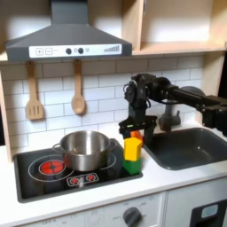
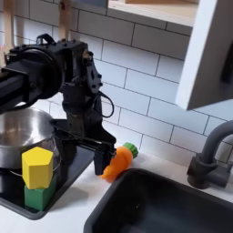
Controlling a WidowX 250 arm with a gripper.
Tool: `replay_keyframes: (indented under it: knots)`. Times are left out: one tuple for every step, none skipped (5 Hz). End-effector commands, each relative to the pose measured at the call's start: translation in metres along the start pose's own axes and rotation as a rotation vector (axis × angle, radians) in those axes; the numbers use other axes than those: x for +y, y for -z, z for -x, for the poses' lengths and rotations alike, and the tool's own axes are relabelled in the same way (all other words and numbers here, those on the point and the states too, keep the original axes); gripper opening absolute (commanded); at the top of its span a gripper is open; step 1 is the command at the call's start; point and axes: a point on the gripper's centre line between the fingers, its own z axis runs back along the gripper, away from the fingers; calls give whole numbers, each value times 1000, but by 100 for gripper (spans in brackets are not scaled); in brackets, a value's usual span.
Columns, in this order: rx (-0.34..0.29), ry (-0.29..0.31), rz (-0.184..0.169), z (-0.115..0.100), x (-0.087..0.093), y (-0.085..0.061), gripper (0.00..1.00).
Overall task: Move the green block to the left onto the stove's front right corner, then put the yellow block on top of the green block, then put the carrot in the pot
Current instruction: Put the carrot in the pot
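Stacked at the front right corner of the flat black toy stove (image 1: 35, 182) with its red ring burners: a small bright yellow block (image 2: 37, 167) resting on a small bright green block (image 2: 38, 197), seen in both exterior views, the yellow one turned slightly askew over the green one. Just beside the stack, toward the first exterior view's left, a shiny round stainless steel pot (image 1: 85, 150) with side handles, standing on the stove. Beyond the stove's edge, on the pale countertop (image 2: 77, 211), a stubby orange toy carrot (image 2: 116, 165) with a green tip, lying between the stove and the dark sink basin (image 2: 155, 205) in the second exterior view. Right beside the carrot, the black gripper (image 2: 96, 138) of the robot arm (image 1: 182, 96), pointing down, fingertips near the carrot's upper end; whether touching it, cannot be told. The jaws stand wide apart. On the tiled wall behind, a wooden spatula (image 1: 34, 93) and a wooden spoon (image 1: 78, 89) hanging under the grey range hood (image 1: 66, 40).
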Motion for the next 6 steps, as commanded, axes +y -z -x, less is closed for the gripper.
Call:
replay_keyframes:
  knots:
    - [4,-2,3,-11,-15,9,100]
    - [15,-10,-5,-15,-21,15,100]
    - [20,-16,-16,-21,-25,21,100]
    - [27,-42,-26,-31,-26,29,100]
    - [29,-56,-34,-41,-26,35,100]
    - [32,-71,-38,-49,-22,37,100]
